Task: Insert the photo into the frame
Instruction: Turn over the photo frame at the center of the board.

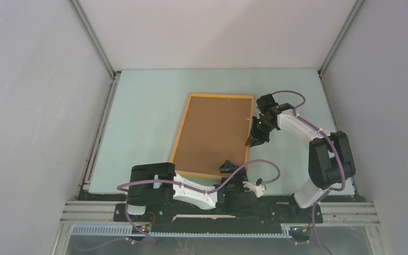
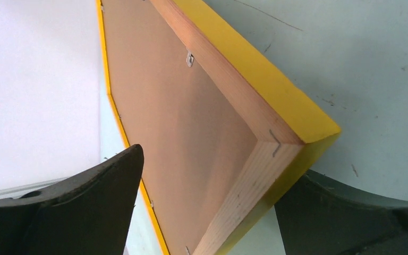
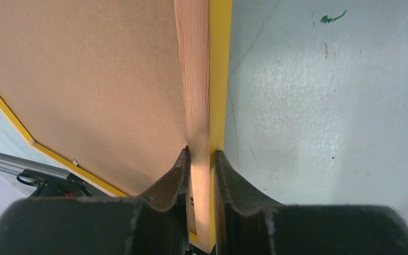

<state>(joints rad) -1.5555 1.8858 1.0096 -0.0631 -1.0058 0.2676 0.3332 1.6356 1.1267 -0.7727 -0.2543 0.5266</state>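
The frame (image 1: 183, 123) is back-up, its right side held raised off the pale green table, a yellow-orange rim round a brown backing board (image 1: 215, 133). My right gripper (image 1: 255, 141) is shut on the frame's right rim. In the right wrist view the two fingers pinch the wooden rim (image 3: 196, 79) from the board side and the outer side, at the gripper (image 3: 201, 154). My left gripper (image 1: 227, 167) stands wide open over the near right corner of the frame (image 2: 276, 106). One of its fingers is above the board (image 2: 180, 117) and the other is outside the corner. The photo is out of view.
White walls enclose the table on the left, back and right. A metal rail (image 1: 218, 211) with both arm bases runs along the near edge. A small green mark (image 3: 332, 17) is on the table right of the frame.
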